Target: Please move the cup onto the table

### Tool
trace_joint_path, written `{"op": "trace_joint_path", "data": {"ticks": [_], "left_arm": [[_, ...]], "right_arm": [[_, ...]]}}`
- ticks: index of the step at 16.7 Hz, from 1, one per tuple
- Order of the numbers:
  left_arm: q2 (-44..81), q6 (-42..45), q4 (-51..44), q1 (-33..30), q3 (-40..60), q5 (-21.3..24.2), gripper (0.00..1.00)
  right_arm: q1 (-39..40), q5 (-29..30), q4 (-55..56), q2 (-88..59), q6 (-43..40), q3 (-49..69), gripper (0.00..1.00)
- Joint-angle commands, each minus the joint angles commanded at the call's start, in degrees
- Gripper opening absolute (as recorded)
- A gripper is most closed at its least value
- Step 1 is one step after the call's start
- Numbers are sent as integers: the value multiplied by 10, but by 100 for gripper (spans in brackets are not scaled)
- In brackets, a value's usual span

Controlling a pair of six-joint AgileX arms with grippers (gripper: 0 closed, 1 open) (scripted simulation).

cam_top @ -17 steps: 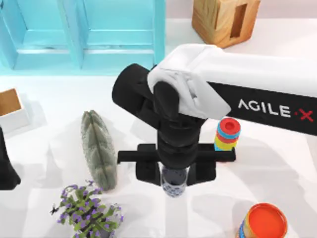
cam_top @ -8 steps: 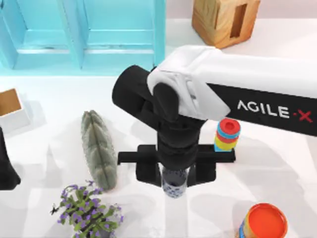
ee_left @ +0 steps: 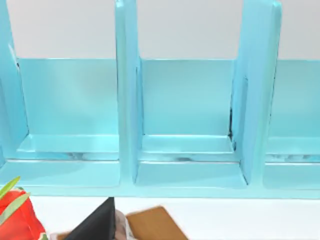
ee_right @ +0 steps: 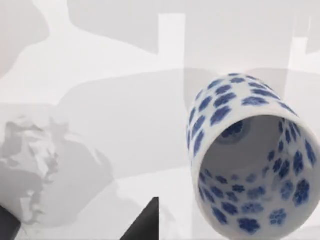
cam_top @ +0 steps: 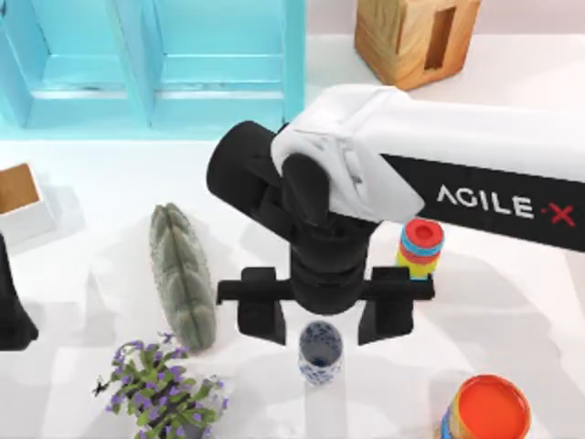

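The cup [cam_top: 320,351], white with dark blue dots, stands upright on the white table [cam_top: 512,311] near the front middle. My right gripper [cam_top: 322,327] hovers just above it, open, with one black finger [cam_top: 261,316] on each side and neither touching the cup. In the right wrist view the cup [ee_right: 250,165] is seen from above with its mouth open, and a dark fingertip [ee_right: 145,222] is apart from it. My left arm [cam_top: 9,311] is parked at the left edge of the table.
A light blue shelf unit [cam_top: 155,64] spans the back left, with a wooden block [cam_top: 416,32] at the back. A rainbow ring stack [cam_top: 420,247] stands right of the gripper and an orange-topped can [cam_top: 484,412] at front right. A green cactus-like object [cam_top: 183,274], a flowering plant [cam_top: 164,389] and a small box [cam_top: 20,197] lie left.
My right gripper's fingers have spread apart and let go of the cup, which now stands free on the table below them.
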State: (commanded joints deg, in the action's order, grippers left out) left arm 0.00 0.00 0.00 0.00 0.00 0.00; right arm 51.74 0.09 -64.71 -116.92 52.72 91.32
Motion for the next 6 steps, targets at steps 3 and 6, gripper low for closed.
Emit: {"op": "trace_joint_path", "data": {"ticks": [3,6], "left_arm": [[0,0,0,0,0,0,100],[0,0,0,0,0,0,100]], "right_arm": [[0,0,0,0,0,0,100],[0,0,0,0,0,0,100]]}}
